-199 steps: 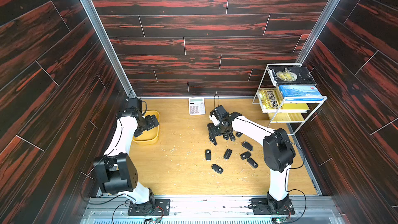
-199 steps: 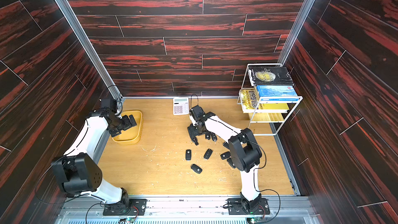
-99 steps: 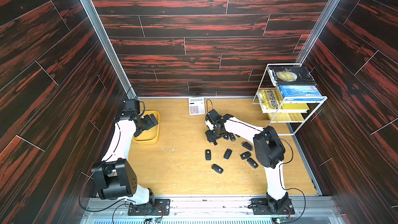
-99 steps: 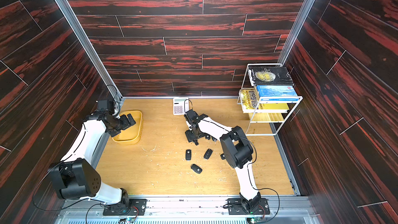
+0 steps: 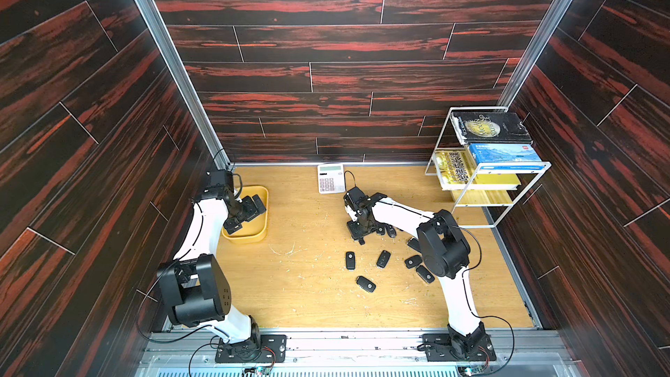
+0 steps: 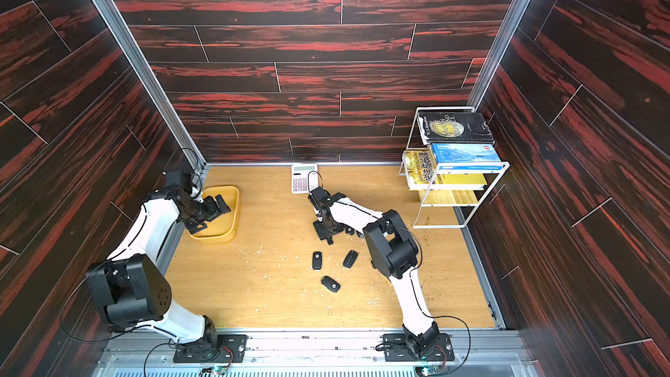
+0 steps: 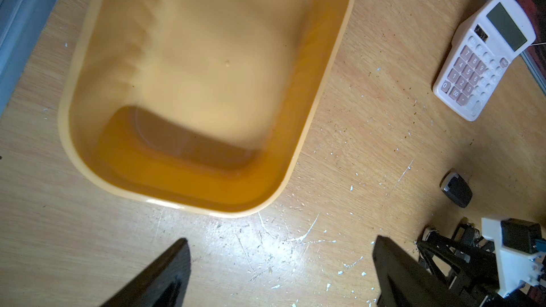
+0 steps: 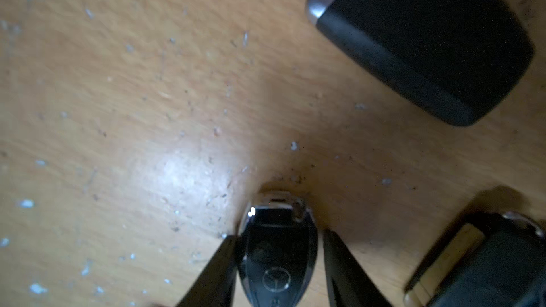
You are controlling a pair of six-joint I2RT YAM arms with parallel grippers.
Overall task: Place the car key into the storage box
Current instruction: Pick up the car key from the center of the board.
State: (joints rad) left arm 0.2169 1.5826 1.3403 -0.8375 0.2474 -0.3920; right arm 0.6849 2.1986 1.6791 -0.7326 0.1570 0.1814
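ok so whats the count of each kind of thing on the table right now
car keys: 9 in view, one between the jaws of the right gripper; the arm may hide more
calculator: 1
yellow storage box: 1
white wire rack: 1
books on the rack: 3
total: 15

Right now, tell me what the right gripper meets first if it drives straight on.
Most likely the Mercedes car key lying between the right gripper's fingers, with the wooden table directly beneath it.
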